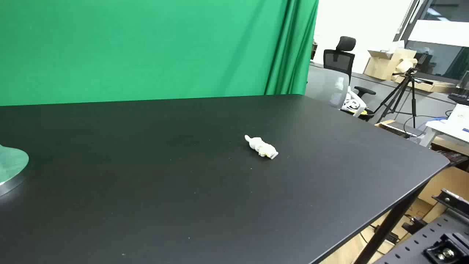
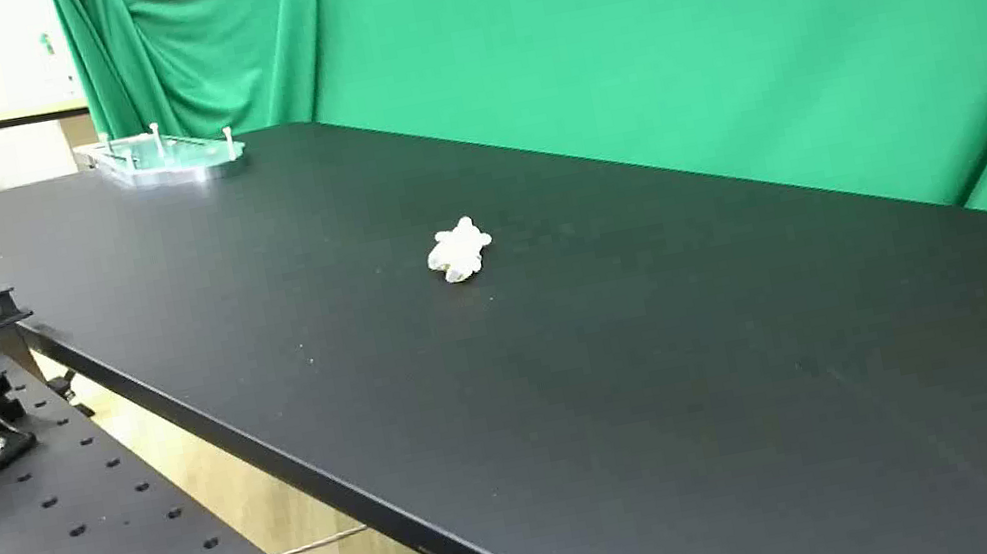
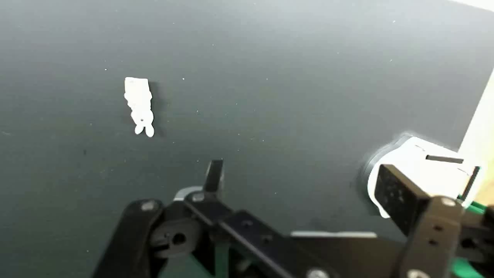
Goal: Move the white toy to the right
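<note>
While the black two-fingered hand (image 3: 305,181) stands spread wide, the elongated white rabbit-shaped toy (image 3: 139,104) lies apart from it on the black table (image 3: 270,96), left of the hand in the wrist view. At far left in an exterior view rests a pale green tray (image 2: 176,176) with upright pegs (image 2: 230,144).

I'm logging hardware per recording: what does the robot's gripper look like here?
In the wrist view, the gripper is mostly black, with blocky fingers on jointed linkages dotted with pale round screw heads; one linkage looks brownish. No lettering can be made out.
</note>
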Available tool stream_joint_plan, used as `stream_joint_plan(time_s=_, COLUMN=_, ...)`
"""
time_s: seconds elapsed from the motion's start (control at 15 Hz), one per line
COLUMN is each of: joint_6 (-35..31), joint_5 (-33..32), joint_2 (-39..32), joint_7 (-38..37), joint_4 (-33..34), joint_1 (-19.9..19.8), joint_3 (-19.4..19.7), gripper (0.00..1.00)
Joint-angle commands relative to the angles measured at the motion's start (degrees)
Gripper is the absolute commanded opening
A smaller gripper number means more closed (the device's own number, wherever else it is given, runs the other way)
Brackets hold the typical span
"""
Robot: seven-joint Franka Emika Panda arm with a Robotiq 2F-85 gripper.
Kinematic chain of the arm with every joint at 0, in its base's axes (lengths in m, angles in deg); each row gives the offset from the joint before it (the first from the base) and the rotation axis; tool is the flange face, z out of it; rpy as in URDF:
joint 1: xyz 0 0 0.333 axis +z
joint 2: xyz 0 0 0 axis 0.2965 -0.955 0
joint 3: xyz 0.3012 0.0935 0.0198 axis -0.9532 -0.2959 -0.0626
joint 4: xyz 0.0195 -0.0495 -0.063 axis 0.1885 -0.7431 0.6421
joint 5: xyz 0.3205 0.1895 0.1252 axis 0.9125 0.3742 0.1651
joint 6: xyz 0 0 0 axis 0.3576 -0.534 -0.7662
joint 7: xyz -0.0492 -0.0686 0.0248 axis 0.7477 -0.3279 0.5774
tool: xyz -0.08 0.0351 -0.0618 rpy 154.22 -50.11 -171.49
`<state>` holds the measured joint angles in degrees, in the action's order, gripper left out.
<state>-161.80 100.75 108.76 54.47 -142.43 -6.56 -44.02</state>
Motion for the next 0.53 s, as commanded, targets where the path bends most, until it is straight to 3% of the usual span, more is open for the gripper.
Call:
stream_joint_plan(time_s=0.0, joint_6=0.17, joint_5=0.22, joint_2=-0.03, joint_7=0.22, joint_4=0.05, joint_1=-0.65, joint_3=-0.59, gripper=1.0)
stream_joint_plan(time_s=0.47, joint_6=0.17, joint_5=0.22, joint_2=-0.83, joint_7=0.41, joint_4=-0.35, joint_1=-0.66, joint_3=-0.61, gripper=1.0)
